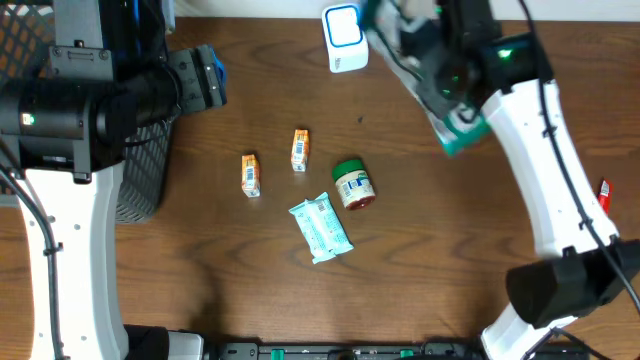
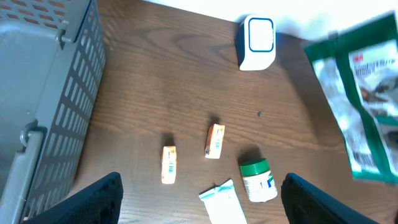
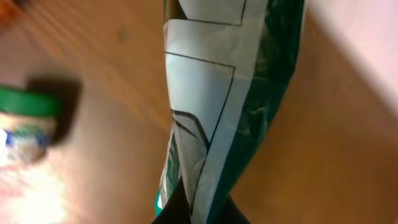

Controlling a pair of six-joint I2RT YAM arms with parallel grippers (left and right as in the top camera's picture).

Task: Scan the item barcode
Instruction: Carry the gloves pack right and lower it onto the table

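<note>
- Your right gripper (image 3: pixel 198 210) is clenched on the pouch (image 2: pixel 364 106), pinching it near its middle. The pouch hangs in the air near the table's far edge, just right of the scanner (image 1: pixel 343 38) and apart from it.
- Your left gripper (image 1: pixel 208 78) is released and empty, hovering by the basket (image 1: pixel 140 170) at the table's left edge.
- Expect the pouch to be light, soft and crinkly. In the right wrist view it creases and twists away from the pinch, so it will likely sag and swing as you turn it.
- The film looks glossy, so a hold on a thin edge may slip. A pinch on a sealed end, clear of the barcode, seems safest.
- Striped print near the pouch's lower edge in the left wrist view may be the barcode, but it is too blurred to be sure. That face probably needs to lie flat toward the scanner.
- Two boxes (image 1: pixel 250 174), a jar (image 1: pixel 352 184) and a packet (image 1: pixel 321 228) lie mid-table, well apart from both grippers.
</note>
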